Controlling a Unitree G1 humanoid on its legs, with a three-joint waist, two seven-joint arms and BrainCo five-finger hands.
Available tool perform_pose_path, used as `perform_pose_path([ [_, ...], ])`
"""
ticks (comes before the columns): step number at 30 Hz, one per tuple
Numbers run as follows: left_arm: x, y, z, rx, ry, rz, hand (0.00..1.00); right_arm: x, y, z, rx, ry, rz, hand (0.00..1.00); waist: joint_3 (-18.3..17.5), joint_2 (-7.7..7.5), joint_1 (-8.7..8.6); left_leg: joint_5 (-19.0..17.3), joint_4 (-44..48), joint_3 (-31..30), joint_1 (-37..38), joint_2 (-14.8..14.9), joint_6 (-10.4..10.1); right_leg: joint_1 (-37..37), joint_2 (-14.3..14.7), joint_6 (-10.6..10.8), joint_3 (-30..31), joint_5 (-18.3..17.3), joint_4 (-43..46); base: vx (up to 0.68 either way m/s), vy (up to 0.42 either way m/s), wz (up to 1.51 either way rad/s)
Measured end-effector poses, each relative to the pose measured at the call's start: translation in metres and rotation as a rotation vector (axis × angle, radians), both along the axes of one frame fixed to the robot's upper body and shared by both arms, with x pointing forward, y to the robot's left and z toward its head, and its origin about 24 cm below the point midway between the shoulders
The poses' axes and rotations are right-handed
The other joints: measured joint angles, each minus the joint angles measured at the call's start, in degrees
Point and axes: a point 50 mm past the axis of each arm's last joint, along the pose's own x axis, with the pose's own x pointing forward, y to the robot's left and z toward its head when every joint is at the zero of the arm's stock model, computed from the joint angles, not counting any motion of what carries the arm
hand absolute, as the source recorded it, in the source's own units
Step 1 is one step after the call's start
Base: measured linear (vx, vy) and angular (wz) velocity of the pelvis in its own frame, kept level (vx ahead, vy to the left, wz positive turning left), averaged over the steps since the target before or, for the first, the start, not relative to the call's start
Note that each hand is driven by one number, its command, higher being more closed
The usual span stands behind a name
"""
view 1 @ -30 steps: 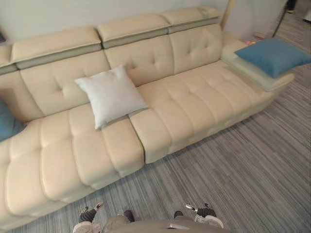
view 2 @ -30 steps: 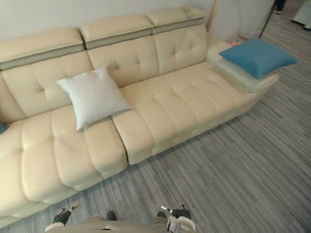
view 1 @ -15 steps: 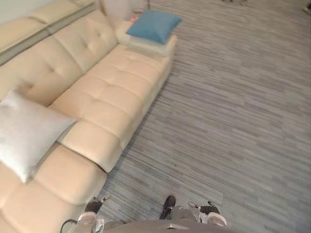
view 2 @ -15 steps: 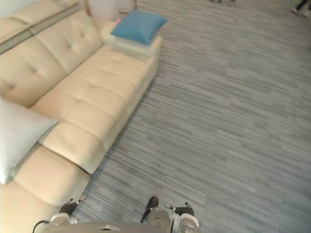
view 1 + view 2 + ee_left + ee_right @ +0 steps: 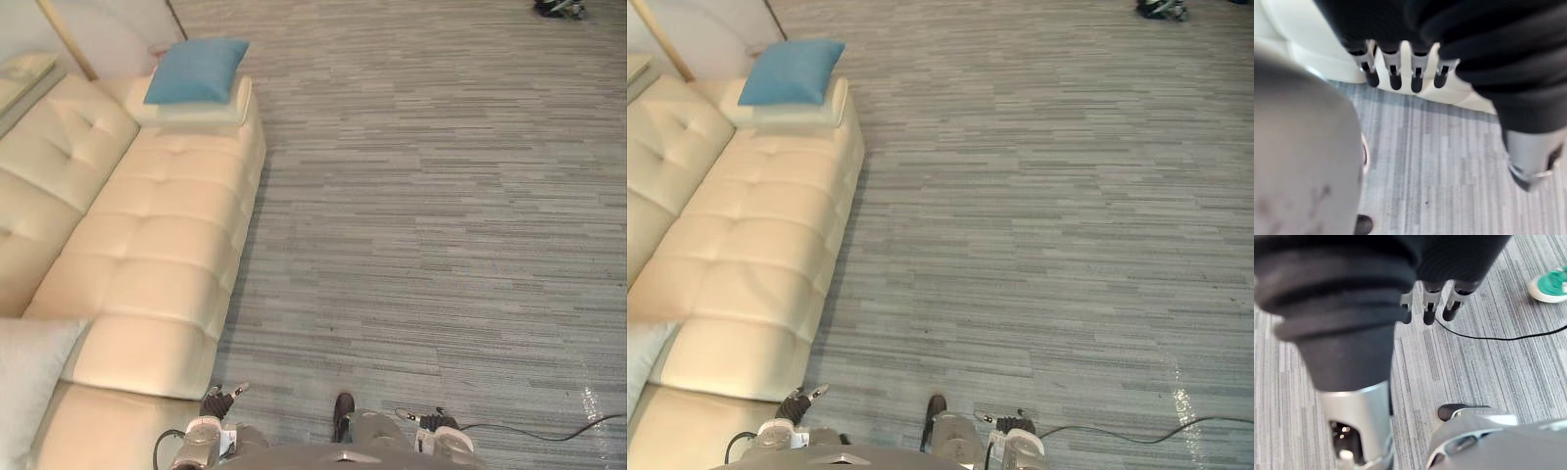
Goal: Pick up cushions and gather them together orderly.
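Locating stage: blue cushion (image 5: 196, 70) on sofa (image 5: 167, 225) end, white cushion (image 5: 24, 382) near; left hand (image 5: 1400, 63), right hand (image 5: 1427, 303) relaxed, empty. Next, likely: reach nearest.

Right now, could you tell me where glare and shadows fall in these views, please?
Left eye view: a bright glint on the floor at lower right, and a dark shadow band along the front edge of the sofa. Right eye view: the blue cushion is evenly lit. Left wrist view: the sofa behind the left hand looks bright.
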Motion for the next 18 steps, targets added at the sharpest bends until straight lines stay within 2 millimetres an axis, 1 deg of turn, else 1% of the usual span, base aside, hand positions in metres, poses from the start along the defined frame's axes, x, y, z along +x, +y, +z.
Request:
perform_pose_path([
  [2,0.005,-0.001,0.003,-0.008,-0.027,0.014,0.0,0.0,-0.001,0.001,-0.015,-0.007,-0.006,0.0,0.19,0.36,1.04,0.33,-8.67,-1.71,-4.07,-2.14,-0.06,1.15,0.01,0.46,2.28,-0.29,-0.42,0.11,0.135,-0.71],
  [3,0.006,-0.001,0.003,-0.011,-0.032,0.026,0.0,0.0,-0.001,0.002,-0.017,-0.014,-0.007,0.0,0.2,0.39,1.28,0.78,-11.1,-2.03,-4.8,-2.39,-0.1,1.15,0.06,0.64,2.82,-0.4,-0.58,0.09,0.128,-0.71],
  [5,0.006,-0.001,0.004,-0.02,-0.04,0.058,0.0,0.0,0.001,0.003,-0.018,-0.029,-0.008,0.0,0.32,0.58,1.92,2.92,-21.55,-4.82,-5.81,-3.2,-0.83,1.36,0.77,0.87,5.66,-0.54,-2.08,0.11,0.175,-0.91],
  [6,0.005,-0.002,0.003,-0.03,-0.039,0.08,0.0,0.003,0.003,0.004,-0.019,-0.042,-0.002,0.0,0.09,1.09,2.56,5.14,-23.76,-5.79,-5.69,-2.83,-1.81,1.61,2.23,0.85,7.73,-0.54,-3.93,0.21,0.224,-1.26],
  [7,0.004,-0.005,0.002,-0.04,-0.034,0.093,0.0,0.011,0.006,0.006,-0.016,-0.064,0.011,0.0,-0.72,2.5,3.38,6.74,-24.44,-6.07,-6.57,-2.08,-1.27,0.81,3.93,1.8,8.3,-0.97,-0.94,0.21,0.164,-1.16],
  [8,0.005,-0.003,0.003,-0.04,-0.042,0.099,0.0,0.014,0.01,0.006,-0.004,-0.071,0.01,0.0,-0.52,1.91,3.67,6.82,-23.82,-6.09,-6.86,-2.11,-1.31,-0.81,3.67,2.32,7.84,-2.6,4.99,0.25,0.122,-0.8],
  [9,0.007,0.004,0.005,-0.025,-0.055,0.1,0.0,0.011,0.017,0.003,0.015,-0.061,0.003,0.0,-0.26,0.48,3.69,6.8,-22.75,-6.29,-6.78,-3.46,-1.28,0.62,2.6,3.43,8.24,-6.4,8.46,0.21,0.07,-0.24],
  [10,0.01,0.011,0.007,-0.008,-0.07,0.1,0.0,0.006,0.023,0.0,0.032,-0.047,-0.001,0.0,-0.47,-2.06,3.69,6.48,-20.54,-6.42,-7.15,-5.31,-0.78,3.31,0.97,3.64,8.89,-9.71,7.84,0.27,0.061,-0.04],
  [11,0.011,0.014,0.008,-0.006,-0.076,0.112,0.0,0.005,0.025,-0.001,0.04,-0.038,0.004,0.0,-0.64,-2.9,3.76,4.78,-14.46,-7.91,-9.57,-6.7,1.51,5.12,-0.33,5.27,9.99,-15.44,6.73,0.25,0.127,-0.33],
  [12,0.009,0.014,0.007,-0.008,-0.073,0.12,0.0,0.003,0.024,-0.002,0.037,-0.033,0.008,0.0,-1.41,-3.49,4.75,4.36,-13.66,-7.59,-9.42,-7.91,3.16,3.95,-1.17,6.29,12.39,-17.08,8.87,0.25,0.17,-0.55],
  [13,0.008,0.015,0.007,-0.003,-0.07,0.119,0.0,-0.001,0.025,-0.003,0.038,-0.026,0.009,0.0,-1.86,-3.45,4.86,3.81,-13.96,-7.14,-8.82,-8.65,4.32,3.52,-1.67,7.5,12.69,-17.46,10.98,0.31,0.217,-0.75],
  [14,0.007,0.019,0.007,0.009,-0.064,0.112,0.0,0.003,0.031,-0.003,0.05,-0.034,0.029,0.0,-2.25,-4.56,4.5,2.55,-14.06,-5.12,-7.8,-10.23,5.01,0.08,-3.76,10.92,13.58,-18.43,20.39,0.29,0.141,-0.46],
  [15,0.005,0.022,0.006,0.017,-0.054,0.114,0.0,0.005,0.035,-0.003,0.061,-0.039,0.031,0.0,-2.1,-5.11,3.71,1.62,-13.98,-4.13,-6.85,-10.69,5.49,-2.84,-4.64,13.06,13.95,-17.77,28.27,0.46,0.162,-0.5],
  [16,0.003,0.026,0.005,0.03,-0.04,0.112,0.0,0.01,0.034,-0.001,0.056,-0.061,0.035,0.0,-1.78,-5.49,2.9,0.43,-13.87,-2.92,-4.39,-10.91,6.85,-6.83,-5.67,14.43,13.49,-13.21,38.73,0.46,0.135,-0.33],
  [17,0.004,0.028,0.006,0.04,-0.035,0.098,0.0,0.015,0.035,0.001,0.056,-0.073,0.039,0.0,-0.97,-5.72,2.32,-0.73,-14.4,-2.9,-1.34,-11.1,7.03,-7.87,-7.16,12.7,10.58,-10.93,44.39,0.48,0.112,-0.28],
  [18,0.004,0.029,0.006,0.043,-0.031,0.091,0.0,0.016,0.035,0.001,0.055,-0.076,0.041,0.0,-0.48,-5.36,2.15,-1.1,-14.92,-2.91,0.24,-11.12,7.1,-8.21,-7.84,11.17,9.07,-11.01,46.18,0.4,0.04,-0.15],
])
